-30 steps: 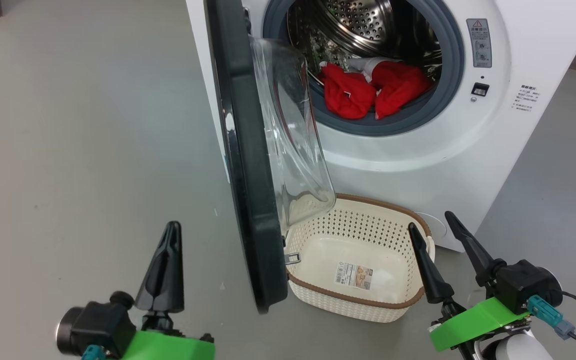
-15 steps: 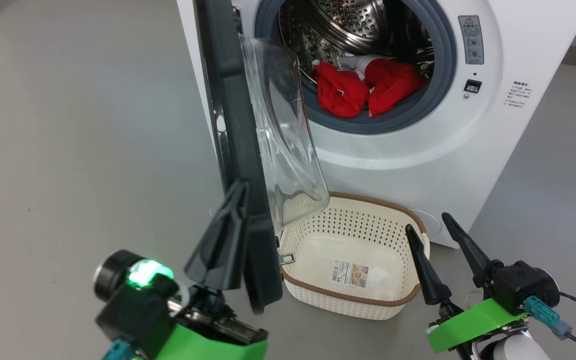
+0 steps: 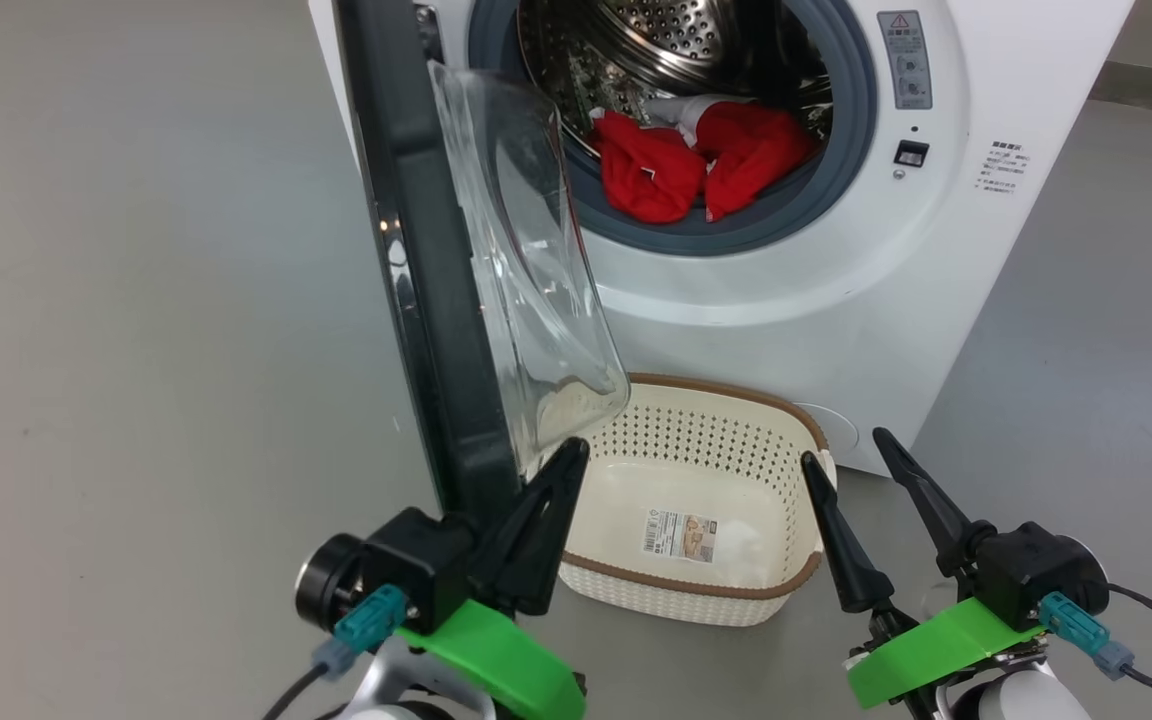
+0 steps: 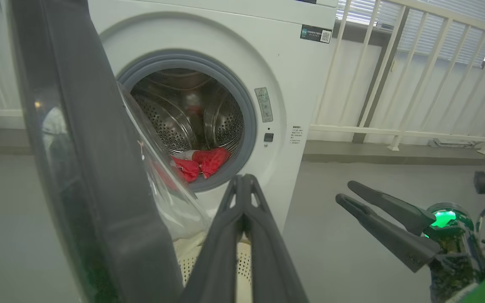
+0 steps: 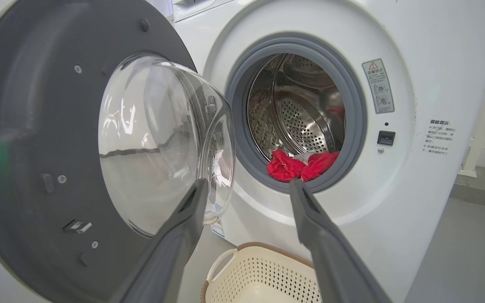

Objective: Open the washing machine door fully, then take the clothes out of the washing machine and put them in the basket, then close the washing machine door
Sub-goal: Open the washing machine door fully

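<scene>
Left fingers (image 3: 541, 520), closed, sit just beside the washing machine door (image 3: 426, 300).

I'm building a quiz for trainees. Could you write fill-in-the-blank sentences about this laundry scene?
The clothes in the washing machine are ____.
The basket stands on the ____.
The left gripper is ____, its fingers pressed together.
The right gripper is ____, its fingers spread apart.
Missing words: red; floor; shut; open.
</scene>
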### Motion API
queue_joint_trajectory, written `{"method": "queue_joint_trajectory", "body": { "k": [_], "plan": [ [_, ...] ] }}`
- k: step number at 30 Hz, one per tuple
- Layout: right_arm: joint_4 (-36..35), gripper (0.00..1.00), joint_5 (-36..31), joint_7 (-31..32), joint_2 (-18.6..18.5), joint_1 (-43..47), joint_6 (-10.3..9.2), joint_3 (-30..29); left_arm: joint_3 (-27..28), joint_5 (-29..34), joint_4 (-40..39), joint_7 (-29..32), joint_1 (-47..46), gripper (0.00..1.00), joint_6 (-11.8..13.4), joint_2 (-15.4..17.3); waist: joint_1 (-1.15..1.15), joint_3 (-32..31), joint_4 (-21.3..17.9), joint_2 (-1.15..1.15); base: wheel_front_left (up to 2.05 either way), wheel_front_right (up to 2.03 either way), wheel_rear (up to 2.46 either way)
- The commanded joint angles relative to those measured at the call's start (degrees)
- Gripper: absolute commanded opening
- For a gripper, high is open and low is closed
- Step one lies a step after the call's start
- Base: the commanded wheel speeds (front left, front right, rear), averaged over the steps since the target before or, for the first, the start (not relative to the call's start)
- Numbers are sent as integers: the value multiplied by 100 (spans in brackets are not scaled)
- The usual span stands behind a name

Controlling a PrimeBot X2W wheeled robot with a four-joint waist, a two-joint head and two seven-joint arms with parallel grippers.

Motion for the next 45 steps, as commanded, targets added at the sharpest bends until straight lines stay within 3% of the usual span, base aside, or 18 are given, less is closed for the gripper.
{"method": "queue_joint_trajectory", "body": {
  "k": [1,15,33,45],
  "plan": [
    [-115,100,75,-37,13,-225,35,125,134,-45,-8,79,-262,0,78,17,0,-3,-30,0,0,0,0],
    [-101,100,98,-37,13,-212,35,126,286,-10,742,-54,-385,0,443,74,0,12,-28,0,0,0,0],
    [238,100,157,-37,13,-163,35,295,884,0,672,-264,72,0,989,568,0,-24,292,0,0,0,0],
    [358,100,112,-37,13,-202,35,332,1537,-166,858,-473,82,0,1281,929,0,30,231,0,0,0,0]
  ]
}}
